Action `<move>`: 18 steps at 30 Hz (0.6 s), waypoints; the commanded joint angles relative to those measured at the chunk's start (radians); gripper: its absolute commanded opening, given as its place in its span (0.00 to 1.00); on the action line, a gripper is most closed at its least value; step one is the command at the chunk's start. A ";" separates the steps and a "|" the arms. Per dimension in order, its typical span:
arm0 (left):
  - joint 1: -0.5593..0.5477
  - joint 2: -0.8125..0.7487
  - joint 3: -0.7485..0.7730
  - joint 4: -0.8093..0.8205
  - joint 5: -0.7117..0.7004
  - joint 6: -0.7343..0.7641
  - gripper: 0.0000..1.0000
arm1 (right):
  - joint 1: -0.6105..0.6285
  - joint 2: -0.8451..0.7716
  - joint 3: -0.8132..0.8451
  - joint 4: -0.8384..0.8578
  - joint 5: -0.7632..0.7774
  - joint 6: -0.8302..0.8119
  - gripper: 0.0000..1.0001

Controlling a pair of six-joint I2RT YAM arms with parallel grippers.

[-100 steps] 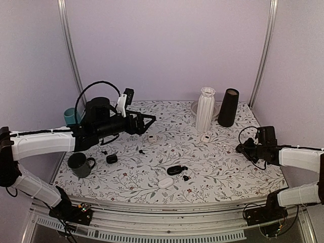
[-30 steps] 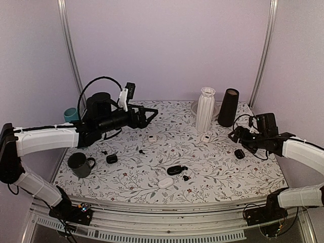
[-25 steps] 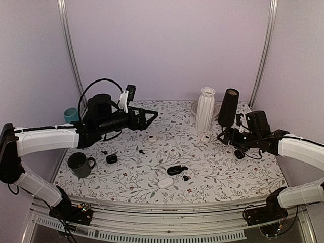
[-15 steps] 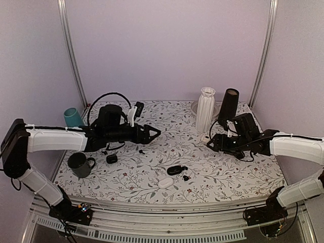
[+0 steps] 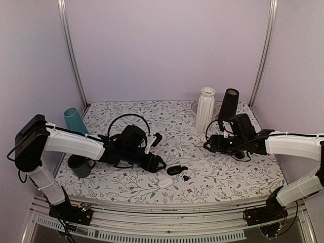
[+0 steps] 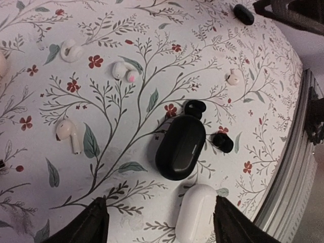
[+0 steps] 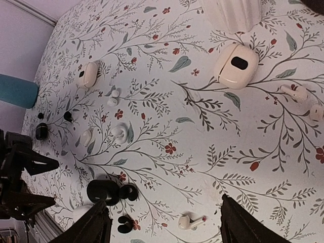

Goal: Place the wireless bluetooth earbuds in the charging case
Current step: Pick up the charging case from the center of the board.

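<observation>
Because the 2 black earbuds point(image 6: 195, 107) are tiny, light and glossy, we judge they slip easily, so we would pinch each across its bulb. Both lie just beside the black case point(image 6: 180, 147), near the left gripper point(image 6: 158, 215). Its jaws and those of the right gripper point(image 7: 163, 215) stand apart, empty.

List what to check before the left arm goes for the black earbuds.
1. Black case lid open: not ok, looks shut.
2. Black earbuds both in sight: ok, one at the case's end, one beside it.
3. Left gripper jaws open, empty: ok.
4. Right gripper jaws open, empty: ok.
5. Room around the case: not ok, white case lies close.
</observation>
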 commanded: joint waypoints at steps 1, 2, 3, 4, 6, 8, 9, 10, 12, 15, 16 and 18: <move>-0.042 0.091 0.124 -0.097 -0.048 0.095 0.69 | 0.006 -0.001 0.034 0.042 0.003 -0.022 0.75; -0.052 0.113 0.150 -0.118 -0.054 0.118 0.69 | 0.006 -0.003 0.032 0.041 0.006 -0.024 0.75; -0.059 0.133 0.176 -0.137 -0.059 0.138 0.68 | 0.006 -0.008 0.032 0.041 0.010 -0.024 0.75; -0.063 0.152 0.197 -0.153 -0.063 0.154 0.67 | 0.006 -0.012 0.031 0.039 0.011 -0.025 0.75; -0.068 0.183 0.231 -0.176 -0.053 0.184 0.65 | 0.006 -0.024 0.025 0.039 0.014 -0.027 0.75; -0.072 0.205 0.255 -0.187 -0.046 0.208 0.64 | 0.006 -0.035 0.020 0.039 0.018 -0.026 0.75; -0.073 0.217 0.267 -0.196 -0.042 0.217 0.64 | 0.006 -0.041 0.016 0.039 0.022 -0.026 0.75; -0.076 0.230 0.279 -0.205 -0.041 0.225 0.63 | 0.006 -0.047 0.012 0.040 0.025 -0.026 0.75; -0.081 0.248 0.300 -0.223 -0.043 0.242 0.62 | 0.006 -0.059 0.005 0.042 0.032 -0.024 0.75; -0.092 0.274 0.339 -0.248 -0.049 0.267 0.61 | 0.006 -0.071 0.004 0.043 0.042 -0.026 0.75; -0.096 0.284 0.352 -0.259 -0.049 0.275 0.61 | 0.006 -0.073 0.006 0.042 0.043 -0.027 0.75; -0.106 0.300 0.371 -0.275 -0.059 0.292 0.60 | 0.006 -0.076 0.010 0.042 0.047 -0.031 0.75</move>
